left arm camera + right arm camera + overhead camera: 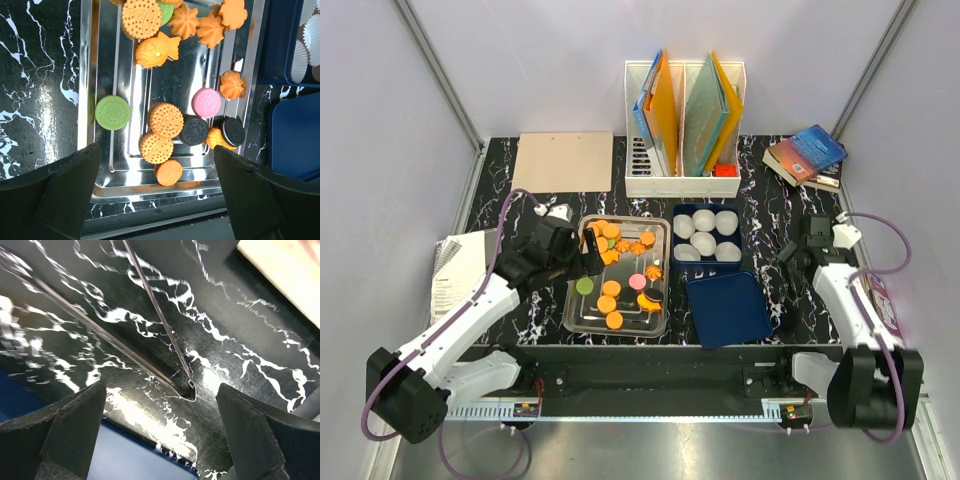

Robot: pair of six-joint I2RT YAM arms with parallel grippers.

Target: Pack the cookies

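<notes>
The cookies (612,290) lie in a silver metal tray (620,331) left of centre: mostly orange, with a green one (113,112), a pink one (206,102) and black ones (193,130). My left gripper (584,262) is open and empty at the tray's left side. In the left wrist view it (160,200) hangs at the tray's (150,90) left rim, by the green cookie. My right gripper (794,258) is open and empty over bare table right of the blue lid (728,308). In the right wrist view it (160,440) is beside the lid's edge (120,457).
A blue box (706,209) with white paper cups (703,238) stands right of the tray. A white file holder with folders (682,130) is at the back, books (807,155) back right, a brown board (564,160) back left, papers (455,270) off the left edge.
</notes>
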